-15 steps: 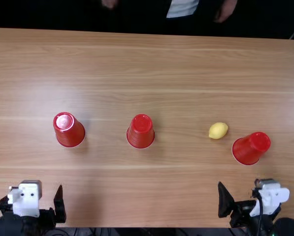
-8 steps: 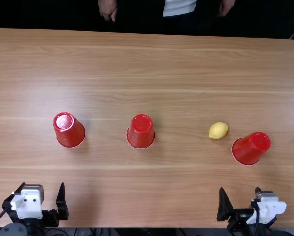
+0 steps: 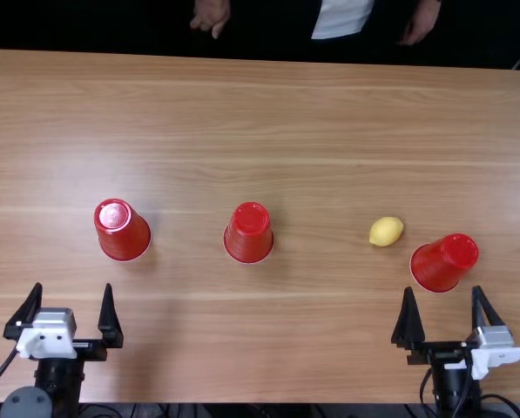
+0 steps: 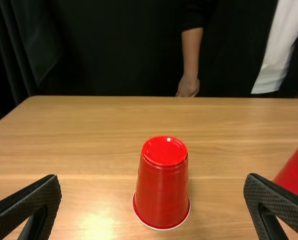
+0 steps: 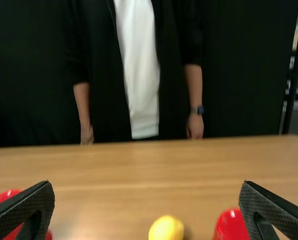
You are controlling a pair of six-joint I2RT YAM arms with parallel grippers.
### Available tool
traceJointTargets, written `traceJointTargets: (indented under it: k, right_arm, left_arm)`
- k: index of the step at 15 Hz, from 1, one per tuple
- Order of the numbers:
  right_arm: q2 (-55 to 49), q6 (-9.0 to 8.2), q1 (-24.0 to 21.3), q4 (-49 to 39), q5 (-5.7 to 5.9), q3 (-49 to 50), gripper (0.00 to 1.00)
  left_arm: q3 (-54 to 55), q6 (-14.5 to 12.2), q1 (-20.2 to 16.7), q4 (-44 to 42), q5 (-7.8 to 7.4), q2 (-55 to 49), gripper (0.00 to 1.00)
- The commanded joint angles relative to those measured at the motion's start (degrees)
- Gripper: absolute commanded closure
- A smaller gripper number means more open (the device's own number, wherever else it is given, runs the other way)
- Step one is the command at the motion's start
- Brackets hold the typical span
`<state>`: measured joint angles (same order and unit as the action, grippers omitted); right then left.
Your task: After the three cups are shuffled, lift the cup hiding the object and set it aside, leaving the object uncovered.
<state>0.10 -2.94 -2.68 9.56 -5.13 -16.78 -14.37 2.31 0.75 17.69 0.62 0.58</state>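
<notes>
Lemon's out in the open, so the job looks yet to begin

The yellow lemon sits bare, ahead and slightly inward of the right gripper. Its fingers are spread wide and empty. The nearest red cup, right in front of it, stands beside the lemon, probably the one that will cover it. The left gripper, also spread and empty, faces the left cup.

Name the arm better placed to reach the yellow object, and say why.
Right. The right tool, open, sits near the yellow object, which lies bare beside the right cup. The left tool sits by the left cup, far from it.
</notes>
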Motion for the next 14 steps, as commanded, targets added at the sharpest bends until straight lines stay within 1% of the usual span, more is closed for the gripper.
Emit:
traceJointTargets:
  k: [1, 3, 4, 6, 8, 11, 14]
  right_arm:
    - [-0.1, -0.44, -0.8, -4.1, -0.15, 3.2, 0.0]
    - [-0.1, -0.33, -0.8, -6.9, -0.36, 5.8, 0.0]
    - [-0.1, -0.01, -0.8, -7.1, -0.46, 7.7, 0.0]
    - [-0.1, 0.09, -0.8, -7.2, -0.57, 11.3, 0.0]
    - [-0.1, 0.2, -0.8, -7.3, -1.1, 15.0, 0.0]
    - [-0.1, 0.2, -0.8, -11.2, -0.78, 15.7, 0.0]
    - [-0.1, 0.2, -0.8, -11.5, -0.78, 15.7, 0.0]
  left_arm:
    - [2.6, -0.4, -0.1, -2.0, -0.62, -0.6, 0.0]
    - [6.0, -0.6, -0.1, -3.6, -0.62, -0.6, 0.0]
    - [8.1, -0.6, -0.1, -5.6, -0.62, -0.6, 0.0]
    - [11.4, -0.5, -0.1, -11.0, -0.62, -0.6, 0.0]
    - [14.1, -0.8, 0.1, -13.4, -0.73, -0.6, 0.0]
    - [14.4, -0.8, 0.1, -13.7, -0.62, -0.6, 0.0]
    - [14.4, -0.8, 0.1, -13.6, -0.52, -0.6, 0.0]
